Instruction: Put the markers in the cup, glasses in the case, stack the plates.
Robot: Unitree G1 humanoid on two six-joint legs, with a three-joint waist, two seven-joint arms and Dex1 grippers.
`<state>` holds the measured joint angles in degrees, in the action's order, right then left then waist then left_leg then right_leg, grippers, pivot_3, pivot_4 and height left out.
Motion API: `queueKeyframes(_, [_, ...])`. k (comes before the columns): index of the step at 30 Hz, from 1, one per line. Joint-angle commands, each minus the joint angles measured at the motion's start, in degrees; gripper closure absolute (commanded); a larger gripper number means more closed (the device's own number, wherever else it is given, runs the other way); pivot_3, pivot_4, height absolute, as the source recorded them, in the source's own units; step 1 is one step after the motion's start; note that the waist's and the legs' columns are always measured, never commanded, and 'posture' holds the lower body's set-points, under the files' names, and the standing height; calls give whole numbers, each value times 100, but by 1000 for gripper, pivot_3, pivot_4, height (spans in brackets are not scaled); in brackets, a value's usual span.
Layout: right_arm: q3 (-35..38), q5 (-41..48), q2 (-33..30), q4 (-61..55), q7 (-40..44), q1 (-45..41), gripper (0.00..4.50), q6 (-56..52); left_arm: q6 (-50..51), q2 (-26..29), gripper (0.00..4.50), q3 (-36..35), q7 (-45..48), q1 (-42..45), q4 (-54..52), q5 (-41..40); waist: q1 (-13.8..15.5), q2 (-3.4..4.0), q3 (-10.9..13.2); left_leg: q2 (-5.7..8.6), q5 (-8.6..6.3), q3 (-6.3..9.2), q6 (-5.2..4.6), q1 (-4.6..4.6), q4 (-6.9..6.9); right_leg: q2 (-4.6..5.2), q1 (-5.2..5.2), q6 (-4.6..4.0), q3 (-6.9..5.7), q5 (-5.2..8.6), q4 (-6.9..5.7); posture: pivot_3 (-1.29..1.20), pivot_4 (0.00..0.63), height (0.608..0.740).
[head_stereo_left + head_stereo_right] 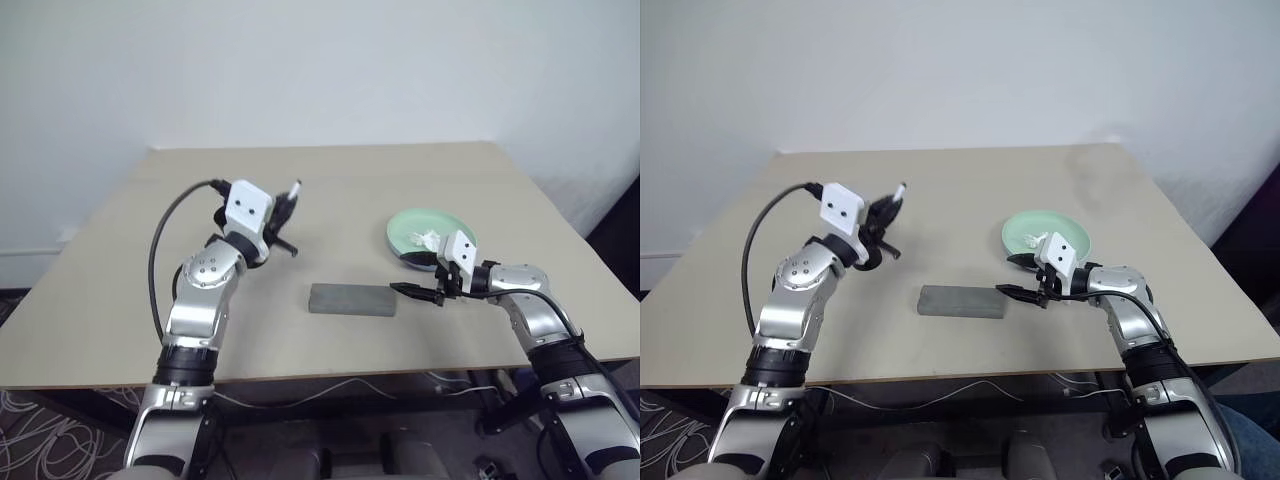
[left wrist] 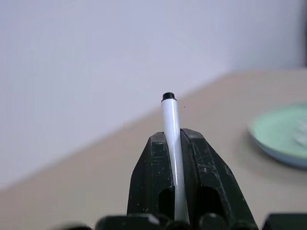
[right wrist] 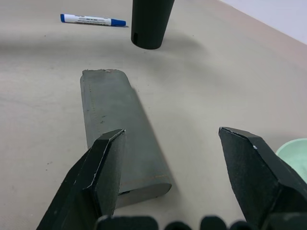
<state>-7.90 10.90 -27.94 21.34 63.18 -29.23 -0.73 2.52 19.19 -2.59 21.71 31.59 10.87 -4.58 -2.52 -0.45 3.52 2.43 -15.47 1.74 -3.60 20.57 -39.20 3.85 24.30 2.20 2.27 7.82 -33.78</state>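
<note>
While the left claw [image 2: 175,136] hangs raised over the counter [image 1: 400,180], it is pressed together on a marker [image 2: 169,115]. The left wrist view gives the detail: the white barrel is pinched lengthwise between the 2 fingers, with its black end poking out past the tips. That marker looks light, stiff and smooth, so I'd judge it could slide or swivel in a grip this narrow. A hold near mid-barrel would suit it best for a drop into the cup.

Moving right, the right wrist view offers what the head views don't make plain: the black cup [image 3: 149,24] stands upright on the counter beyond the case. Lying flat just beside it is a 2nd marker [image 3: 93,20], blue-capped. It lies low on the surface, so it probably wants a pinch across the barrel from above.

At centre is the grey case [image 1: 352,298], lid down, flat on the counter. It looks rigid and a touch heavier.

Next comes the right claw [image 3: 171,133], spread wide and holding nothing, hovering at the case's right end.

Furthest right, the head views show a mint plate [image 1: 415,222] with a crumpled tissue [image 1: 427,240] in it. It is stiff and slick, likely breakable, so take it by the rim. Whether another plate lies under it, I can't tell.
</note>
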Motion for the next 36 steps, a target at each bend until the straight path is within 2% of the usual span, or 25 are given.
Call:
queueKeyframes(1, [130,16,-22,-49,-28,-212,1122,122,-1171,74,4490,-310,-613,614,879,296,2,0,0,0,0,2,0,0,0,0,0,0,0,0,0,0,0,740])
queueKeyframes(9, [152,-2,-26,-63,-72,-222,1122,138,-2520,237,4490,-321,-902,1602,3457,565,0,-1,-1,3,0,0,-3,2,1,-1,1,1,-2,-1,2,0,0,740])
queueKeyframes(13, [175,16,-66,-150,-116,-135,1122,107,-2909,224,4490,-304,-940,1905,4247,611,0,-3,0,2,0,0,-3,4,1,-1,2,2,-3,-1,2,0,0,740])
queueKeyframes(20, [210,38,-117,-272,-172,-37,1122,54,-3238,244,2219,-265,-1063,2239,4907,690,1,-4,-1,2,0,0,-3,6,1,0,2,4,-4,-2,3,0,0,740])
queueKeyframes(23, [215,42,-125,-310,-199,-14,1122,30,-3318,252,1231,-219,-1105,2317,4996,759,1,-4,0,2,0,1,-3,6,1,0,2,5,-4,-3,2,0,0,740])
queueKeyframes(28, [204,45,-122,-334,-220,-6,1122,4,-3270,241,1231,-284,-948,2304,4852,623,-1,-4,0,1,0,-1,-3,5,1,-1,2,7,-3,-4,2,0,0,740])
queueKeyframes(31, [190,40,-110,-345,-219,-7,1122,-6,-2709,248,1231,-561,-326,2071,4393,33,-3,-4,0,0,0,0,-3,6,1,-1,2,7,-4,-4,2,0,0,740])
queueKeyframes(36, [172,25,-100,-306,-202,-29,1122,-1,-1001,379,1231,-868,1259,1098,2354,-1411,-34,-3,-1,-6,-2,-5,-3,4,4,-1,7,7,-2,-4,2,0,0,740])
